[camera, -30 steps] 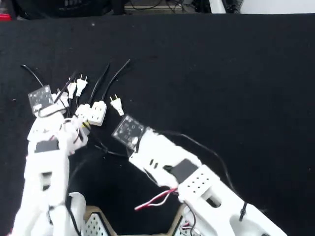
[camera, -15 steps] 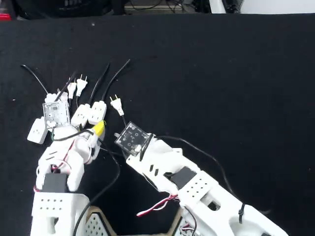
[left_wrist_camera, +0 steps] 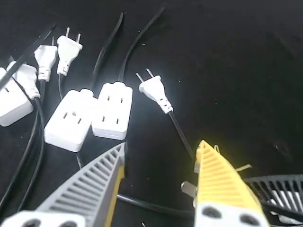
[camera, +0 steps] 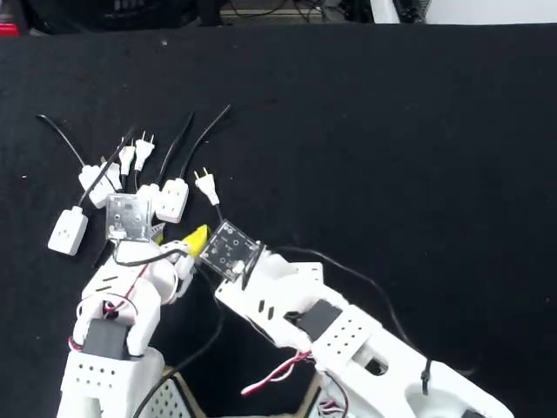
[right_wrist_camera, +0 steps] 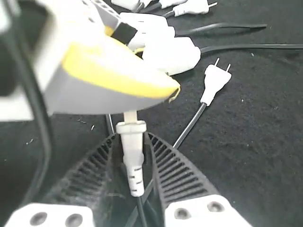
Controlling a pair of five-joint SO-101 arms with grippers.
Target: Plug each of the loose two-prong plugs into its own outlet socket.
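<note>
My right gripper (right_wrist_camera: 130, 138) is shut on a white two-prong plug (right_wrist_camera: 132, 156) whose prongs point at the yellow finger (right_wrist_camera: 118, 75) of the left gripper, close in front of it. My left gripper (left_wrist_camera: 161, 147) hangs open over a black cable (left_wrist_camera: 156, 208), holding nothing. Beyond it lie two white outlet blocks (left_wrist_camera: 68, 125) (left_wrist_camera: 113, 111) side by side, sockets up, and a loose plug (left_wrist_camera: 154, 88) just beside them. Two more loose plugs (camera: 144, 148) (camera: 127, 157) lie farther back. In the high view both wrists meet near the table's front left, the yellow finger (camera: 196, 238) beside the right arm's wrist (camera: 228, 248).
Two further white outlet blocks (camera: 68, 231) (camera: 91, 178) lie at the left, with black cords (camera: 204, 131) fanning toward the back. The black table (camera: 392, 131) stretches bare to the right and back.
The left arm has swung right and nearer, ending beside the right wrist and uncovering the outlet blocks at the left. The right arm has shifted only slightly, still holding its plug.
</note>
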